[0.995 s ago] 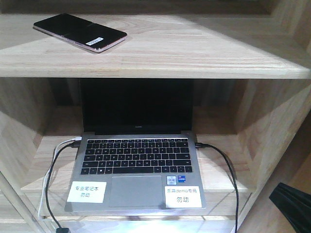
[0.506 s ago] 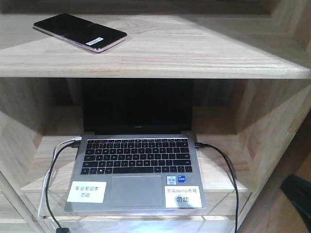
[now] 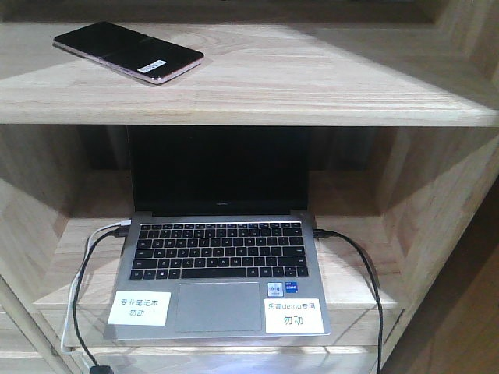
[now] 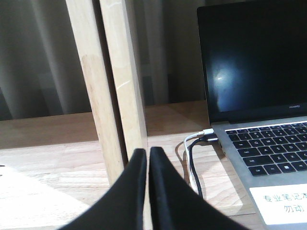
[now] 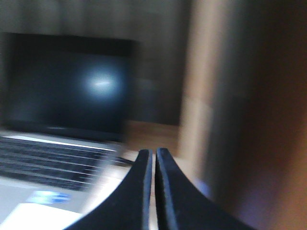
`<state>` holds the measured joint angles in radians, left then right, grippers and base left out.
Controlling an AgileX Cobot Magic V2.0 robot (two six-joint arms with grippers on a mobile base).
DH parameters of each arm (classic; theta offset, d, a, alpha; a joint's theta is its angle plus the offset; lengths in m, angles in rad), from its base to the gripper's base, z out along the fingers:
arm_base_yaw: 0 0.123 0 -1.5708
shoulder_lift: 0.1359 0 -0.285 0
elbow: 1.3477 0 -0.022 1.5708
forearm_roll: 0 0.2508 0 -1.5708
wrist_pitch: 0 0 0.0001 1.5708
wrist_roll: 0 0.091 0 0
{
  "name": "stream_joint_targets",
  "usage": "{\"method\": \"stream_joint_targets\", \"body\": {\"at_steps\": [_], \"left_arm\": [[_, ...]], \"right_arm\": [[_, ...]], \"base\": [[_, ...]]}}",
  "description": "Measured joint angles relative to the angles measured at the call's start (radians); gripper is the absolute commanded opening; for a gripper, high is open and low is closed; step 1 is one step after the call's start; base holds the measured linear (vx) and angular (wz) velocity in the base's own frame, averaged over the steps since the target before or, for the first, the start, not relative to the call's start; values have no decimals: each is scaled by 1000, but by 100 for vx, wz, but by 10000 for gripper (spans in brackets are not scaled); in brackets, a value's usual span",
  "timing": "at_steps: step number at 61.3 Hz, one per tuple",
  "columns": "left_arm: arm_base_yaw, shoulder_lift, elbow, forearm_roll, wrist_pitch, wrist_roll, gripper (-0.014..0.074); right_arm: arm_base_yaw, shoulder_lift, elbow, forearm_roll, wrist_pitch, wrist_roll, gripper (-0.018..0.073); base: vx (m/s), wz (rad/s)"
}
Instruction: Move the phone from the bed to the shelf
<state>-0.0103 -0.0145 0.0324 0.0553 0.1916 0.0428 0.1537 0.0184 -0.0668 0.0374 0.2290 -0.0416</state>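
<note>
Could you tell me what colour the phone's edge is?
Pinkish metallic on the phone, clearest in the front-facing view.

The phone (image 3: pixel 129 52) is glossy black with a pinkish metallic edge and a small white barcode sticker. The shelf (image 3: pixel 312 86) is pale, grained wood. The laptop (image 3: pixel 221 257) is grey with a black screen, black keys and 2 white labels. Both the left gripper (image 4: pixel 147 154) and right gripper (image 5: pixel 154 154) are black. To the right of the left gripper run 1 white cable (image 4: pixel 192 143) and 1 black cable (image 4: pixel 193 165).
</note>
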Motion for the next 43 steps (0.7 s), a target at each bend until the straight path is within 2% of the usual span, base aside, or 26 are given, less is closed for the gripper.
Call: {"method": "stream_joint_targets", "body": {"at_steps": [13,24,43], "left_arm": [[0,0,0,0,0,0,1],[0,0,0,0,0,0,1],[0,0,0,0,0,0,1]], "right_arm": [[-98,-28,87,-2,-32,0,-3],[-104,-28,95,-8,-79,0,-3],[-104,-28,95,-10,-81,0,-3]], "base": [[0,0],[0,0],[0,0]]}}
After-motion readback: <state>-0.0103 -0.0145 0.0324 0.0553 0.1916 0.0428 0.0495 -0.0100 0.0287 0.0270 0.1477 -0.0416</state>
